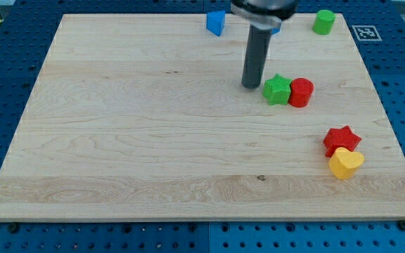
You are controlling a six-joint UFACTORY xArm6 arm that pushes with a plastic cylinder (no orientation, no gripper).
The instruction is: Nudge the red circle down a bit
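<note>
A: Red circle (301,92) sits at tabletop (153,140) 2 o'clock, touching green star (277,90).
B: My tip (250,86)?
A: At star's 9 o'clock. Bare rod tool, holds nothing. Risk: pushing from here drags star, shoves circle sideways.

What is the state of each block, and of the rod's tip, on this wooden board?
Red circle block: flat, touching green star.
Green star block: flat, tip just left.
My tip: on board, touching nothing.
Red star block: touching yellow heart.
Yellow heart block: flat.
Blue block: alone.
Green block: alone.
</note>
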